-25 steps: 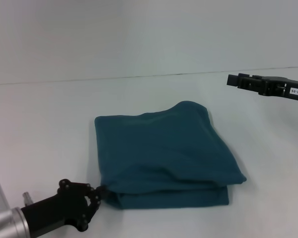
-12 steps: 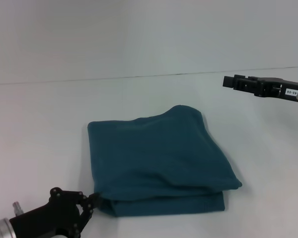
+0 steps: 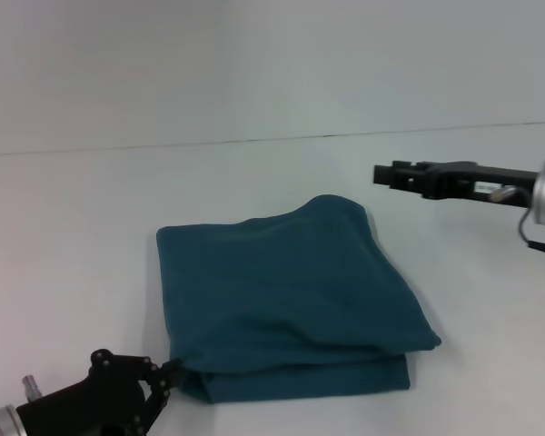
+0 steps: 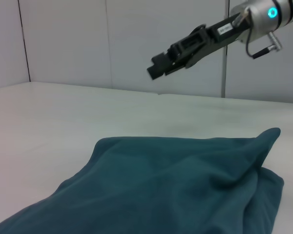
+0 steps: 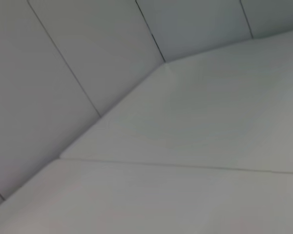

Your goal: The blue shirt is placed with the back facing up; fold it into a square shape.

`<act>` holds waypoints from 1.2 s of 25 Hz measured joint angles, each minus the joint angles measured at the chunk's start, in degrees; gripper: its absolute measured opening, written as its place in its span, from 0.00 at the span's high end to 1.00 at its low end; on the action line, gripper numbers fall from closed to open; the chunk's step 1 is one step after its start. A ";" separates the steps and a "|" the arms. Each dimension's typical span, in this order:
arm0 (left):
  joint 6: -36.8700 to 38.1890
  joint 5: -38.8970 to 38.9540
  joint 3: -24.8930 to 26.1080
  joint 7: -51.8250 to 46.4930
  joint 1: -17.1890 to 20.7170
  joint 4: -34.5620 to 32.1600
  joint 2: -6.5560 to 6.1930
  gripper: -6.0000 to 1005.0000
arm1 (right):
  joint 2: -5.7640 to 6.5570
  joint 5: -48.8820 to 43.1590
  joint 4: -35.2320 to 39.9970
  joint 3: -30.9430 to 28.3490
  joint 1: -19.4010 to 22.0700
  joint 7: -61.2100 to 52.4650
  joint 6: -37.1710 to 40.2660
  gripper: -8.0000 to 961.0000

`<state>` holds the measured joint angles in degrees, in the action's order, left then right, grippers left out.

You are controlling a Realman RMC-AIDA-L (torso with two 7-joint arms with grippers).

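**Our two arms: one low and near, one raised and far**

Our left pincer (image 3: 168, 374) sits low at the near left, its black fingers drawn together, the arm running back toward us. Our right pincer (image 3: 381, 173) is raised at the far right, its arm stretched level and pointing left; we cannot tell how its fingers stand.

Setting: robot test lab or enclosed work cell. Evidence: plain white table (image 3: 64, 236) without furnishings; bare pale panelled walls (image 4: 63, 39) with vertical seams rising from the table's far edge; uniform, undecorated surfaces throughout.
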<state>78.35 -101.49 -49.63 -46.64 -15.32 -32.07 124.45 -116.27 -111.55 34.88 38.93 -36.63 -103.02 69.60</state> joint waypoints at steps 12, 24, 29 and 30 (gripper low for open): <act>0.39 -0.54 -0.13 -0.08 -0.21 0.06 0.00 0.95 | -1.36 -11.51 -1.61 11.44 -6.26 -26.25 -14.57 0.51; 0.41 -0.54 -0.23 0.09 -0.36 0.07 0.00 0.94 | -1.52 -13.52 -2.27 10.30 -6.77 -29.67 -13.75 0.51; 0.41 -0.54 -0.42 0.09 -0.54 0.01 -0.09 0.94 | -2.37 -13.51 -2.31 10.29 -7.75 -29.71 -14.20 0.51; 0.41 -0.54 -0.42 0.08 -0.59 0.01 -0.09 0.94 | -2.56 -13.51 -2.32 10.32 -7.89 -29.69 -14.30 0.51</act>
<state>78.77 -102.04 -50.05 -46.55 -15.91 -32.06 124.36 -118.83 -125.06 32.56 49.25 -44.52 -132.71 55.30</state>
